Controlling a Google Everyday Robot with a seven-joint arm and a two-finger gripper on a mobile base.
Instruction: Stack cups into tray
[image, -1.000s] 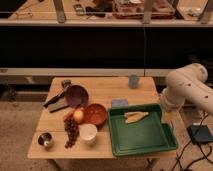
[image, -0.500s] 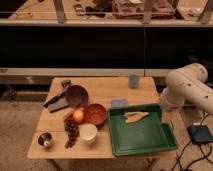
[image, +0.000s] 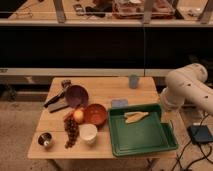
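On a wooden table (image: 107, 90) before dark shelving, no change from 1 second earlier: same layout, same arm pose, so stacking apparently not yet begun. At the right edge, beside the table, a bulky white robot arm (image: 187, 90), elbow raised, bent downward alongside the large dark-green tray (image: 145, 137). Its gripper not to be made out; where exactly, and wide or narrow, impossible to tell. That tray at front right, holding only a pale yellow item (image: 135, 117), no cups. Purple bowl (image: 76, 95) and orange bowl (image: 95, 113) mid-left. 3 cups well apart, all outside the tray: pale blue-grey cup (image: 133, 81) at the back edge, white cup at front centre, steel cup (image: 45, 140) at front left
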